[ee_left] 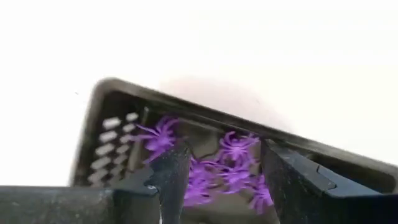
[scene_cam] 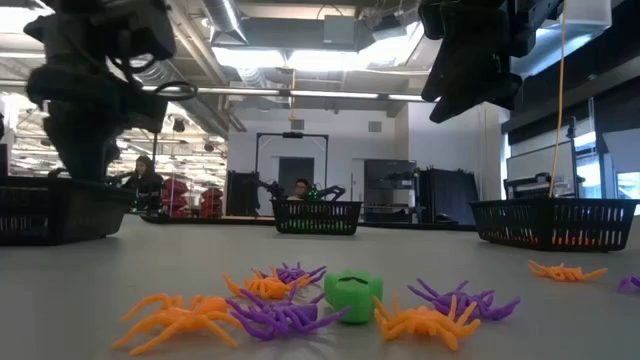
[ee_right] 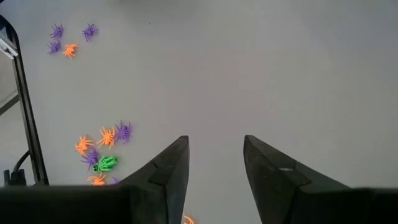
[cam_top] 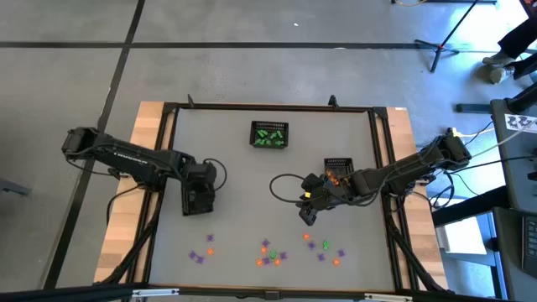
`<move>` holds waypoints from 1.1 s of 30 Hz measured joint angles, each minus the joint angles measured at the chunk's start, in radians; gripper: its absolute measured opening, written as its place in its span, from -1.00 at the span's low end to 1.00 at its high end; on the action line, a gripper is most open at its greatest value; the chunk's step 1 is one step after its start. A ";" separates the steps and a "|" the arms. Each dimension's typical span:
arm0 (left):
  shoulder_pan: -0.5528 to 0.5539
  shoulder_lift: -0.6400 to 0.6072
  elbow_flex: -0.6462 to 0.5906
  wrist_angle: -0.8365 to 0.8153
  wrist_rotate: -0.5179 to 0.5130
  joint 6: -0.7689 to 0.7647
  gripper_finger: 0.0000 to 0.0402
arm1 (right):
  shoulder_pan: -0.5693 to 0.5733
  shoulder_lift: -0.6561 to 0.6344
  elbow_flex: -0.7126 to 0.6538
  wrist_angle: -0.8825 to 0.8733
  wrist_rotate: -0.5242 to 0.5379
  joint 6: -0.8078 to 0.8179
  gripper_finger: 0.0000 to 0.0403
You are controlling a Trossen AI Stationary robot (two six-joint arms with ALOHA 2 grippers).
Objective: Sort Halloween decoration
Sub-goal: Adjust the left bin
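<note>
Small purple, orange and green Halloween decorations (cam_top: pixel 268 252) lie scattered on the grey table near its front edge, seen close up in the low view (scene_cam: pixel 290 305). My left gripper (ee_left: pixel 224 186) hangs open, pointing down over a black mesh basket (ee_left: pixel 112 134) that holds purple spiders (ee_left: pixel 233 149); nothing is between its fingers. In the high view this gripper (cam_top: pixel 199 201) covers that basket at the table's left. My right gripper (cam_top: pixel 307 216) (ee_right: pixel 214 174) hovers open above bare table right of centre, with spiders (ee_right: pixel 102 146) off to one side of it.
A black basket with green pieces (cam_top: pixel 269 134) stands at the far middle. A basket with orange pieces (cam_top: pixel 338 170) stands at the right, just behind my right arm. A black frame (cam_top: pixel 382 159) rims the table. People sit in the room beyond (scene_cam: pixel 145 180).
</note>
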 joint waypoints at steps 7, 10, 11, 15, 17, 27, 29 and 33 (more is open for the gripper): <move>0.084 -0.021 0.070 -0.144 0.020 0.077 -0.07 | 0.000 0.000 0.000 0.000 -0.001 0.002 -0.26; 0.074 -0.050 0.160 -0.212 0.020 0.112 -0.07 | 0.000 0.000 0.000 -0.001 -0.001 0.002 -0.26; 0.062 -0.061 0.192 -0.230 0.020 0.113 -0.07 | 0.000 0.000 0.000 -0.001 -0.002 0.002 -0.26; -0.037 -0.077 0.315 -0.246 0.021 0.080 -0.07 | 0.000 0.000 0.000 -0.001 -0.002 0.000 -0.26; -0.110 -0.069 0.347 -0.244 0.016 0.072 -0.07 | 0.000 0.000 0.000 -0.002 -0.001 0.000 -0.26; -0.407 0.061 0.325 -0.191 -0.017 -0.035 -0.07 | 0.000 0.000 0.000 -0.003 0.008 -0.025 -0.26; -0.441 0.091 0.314 -0.167 -0.019 -0.034 -0.07 | 0.000 0.000 0.000 -0.003 0.016 -0.045 -0.26; -0.469 0.154 0.290 -0.156 -0.019 -0.043 -0.07 | 0.000 0.000 0.000 -0.003 0.042 -0.054 -0.26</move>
